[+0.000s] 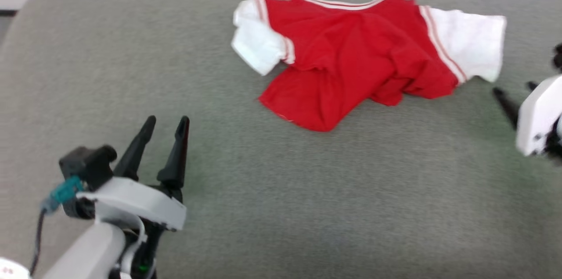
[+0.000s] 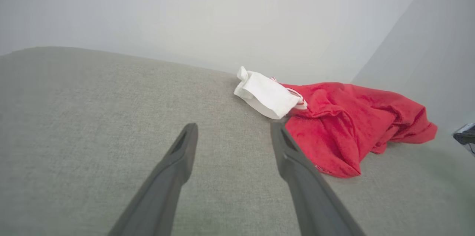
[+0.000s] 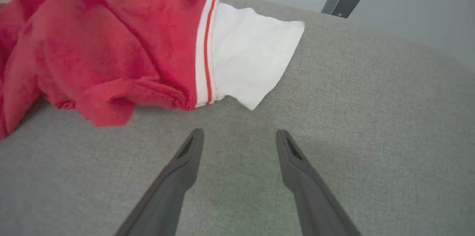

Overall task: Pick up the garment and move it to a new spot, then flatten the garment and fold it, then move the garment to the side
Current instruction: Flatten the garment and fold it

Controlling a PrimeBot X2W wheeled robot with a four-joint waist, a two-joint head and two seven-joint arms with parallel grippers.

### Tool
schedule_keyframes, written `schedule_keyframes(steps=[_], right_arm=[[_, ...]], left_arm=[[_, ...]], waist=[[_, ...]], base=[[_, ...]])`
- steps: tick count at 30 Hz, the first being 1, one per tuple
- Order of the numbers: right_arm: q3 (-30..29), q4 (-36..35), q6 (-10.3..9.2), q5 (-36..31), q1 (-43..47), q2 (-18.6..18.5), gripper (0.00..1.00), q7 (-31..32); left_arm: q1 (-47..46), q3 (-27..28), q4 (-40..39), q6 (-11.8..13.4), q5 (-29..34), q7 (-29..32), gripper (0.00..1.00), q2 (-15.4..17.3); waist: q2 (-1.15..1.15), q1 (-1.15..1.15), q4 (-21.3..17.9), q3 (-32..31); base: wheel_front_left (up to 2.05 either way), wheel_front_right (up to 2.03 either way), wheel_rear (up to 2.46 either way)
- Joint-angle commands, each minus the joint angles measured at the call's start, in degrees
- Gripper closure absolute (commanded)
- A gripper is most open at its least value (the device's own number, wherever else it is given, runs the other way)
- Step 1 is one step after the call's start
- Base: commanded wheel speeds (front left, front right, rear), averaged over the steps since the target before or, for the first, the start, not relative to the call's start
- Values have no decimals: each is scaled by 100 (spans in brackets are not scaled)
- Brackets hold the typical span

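Garment (image 1: 347, 55) shows both white sleeves (image 1: 257, 44) (image 1: 470, 44) in head view.

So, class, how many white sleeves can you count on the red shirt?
2. One sleeve lies bunched at the left end of the shirt; the other sleeve lies flat at its right end. No more seem hidden.

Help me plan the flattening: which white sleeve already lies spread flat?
The sleeve on the robot's right, spread out flat; the left sleeve is crumpled and folded over.
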Motion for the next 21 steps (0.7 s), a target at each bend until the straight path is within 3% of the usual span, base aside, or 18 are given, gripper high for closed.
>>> schedule_keyframes(steps=[1, 9, 21], right_arm=[[-76, 243, -6, 35, -292, -98, 0, 259], [-613, 1487, -6, -480, -1603, -494, 0, 1335], [-1835, 2537, -6, -1951, -2784, -411, 0, 1624]], left_arm=[[257, 212, -117, -58, 272, 2, 0, -176], [634, 778, -166, -516, 1210, 1, 0, -930], [459, 1244, 86, -1115, 1760, 0, 0, -1494]], waist=[[0, 0, 514, 139], [0, 0, 1096, 616], [0, 0, 1499, 1306]], base=[[0, 0, 0], [0, 0, 0], [0, 0, 0]])
